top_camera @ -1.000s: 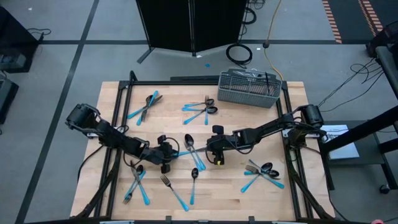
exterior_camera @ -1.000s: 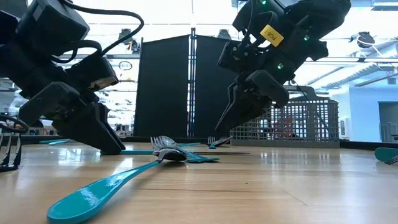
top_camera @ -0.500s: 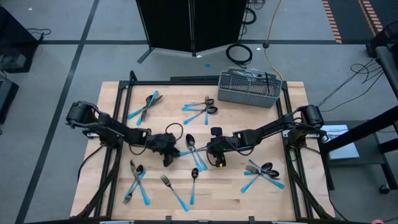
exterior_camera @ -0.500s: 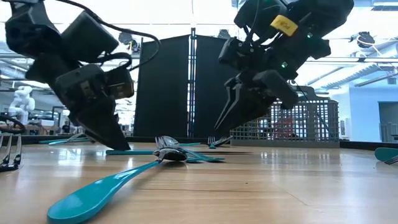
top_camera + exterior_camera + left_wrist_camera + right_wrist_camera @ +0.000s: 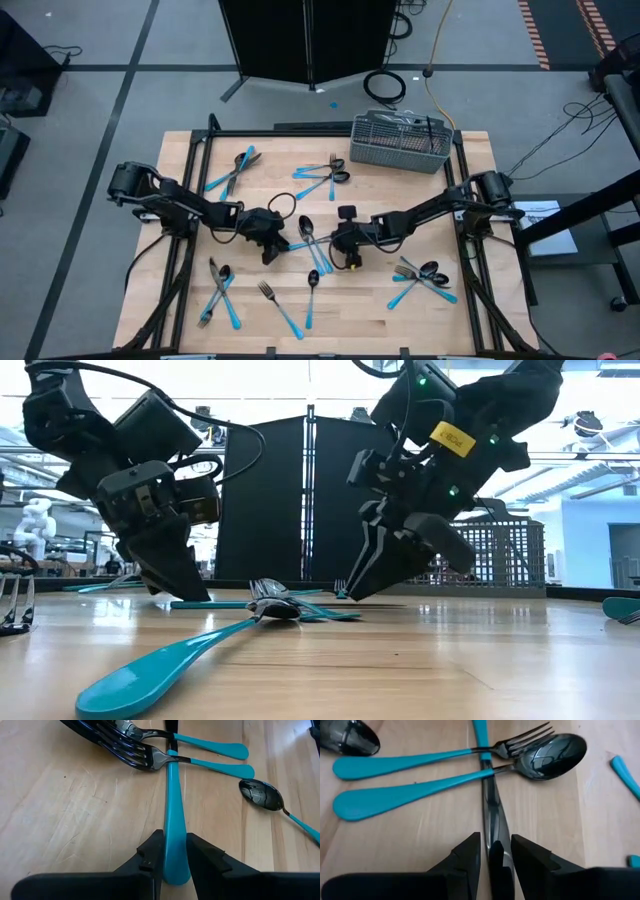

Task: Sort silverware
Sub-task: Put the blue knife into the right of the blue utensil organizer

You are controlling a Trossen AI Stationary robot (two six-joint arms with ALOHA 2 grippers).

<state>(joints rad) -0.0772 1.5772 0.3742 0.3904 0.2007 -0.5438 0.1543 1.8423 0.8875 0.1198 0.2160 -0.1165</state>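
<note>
The counter [image 5: 470, 320] is seen with silverware scattered on it. The left jaws [image 5: 175, 851] are set apart around a blue handle [image 5: 175, 820] lying flat between them. The right jaws [image 5: 495, 851] are apart around the dark blade [image 5: 492, 812] of the same knife.

I am seeing the silverware, dark metal heads on bright light-blue handles, lying flat in small clusters across the wooden table. In the middle, a knife [image 5: 303, 243] is lying under a crossed fork [image 5: 520, 742] and spoon [image 5: 555, 750]; its blue handle [image 5: 175, 820] is pointing one way, its dark blade [image 5: 492, 815] the other. A lone spoon [image 5: 311, 297] is lying near the front.
</note>
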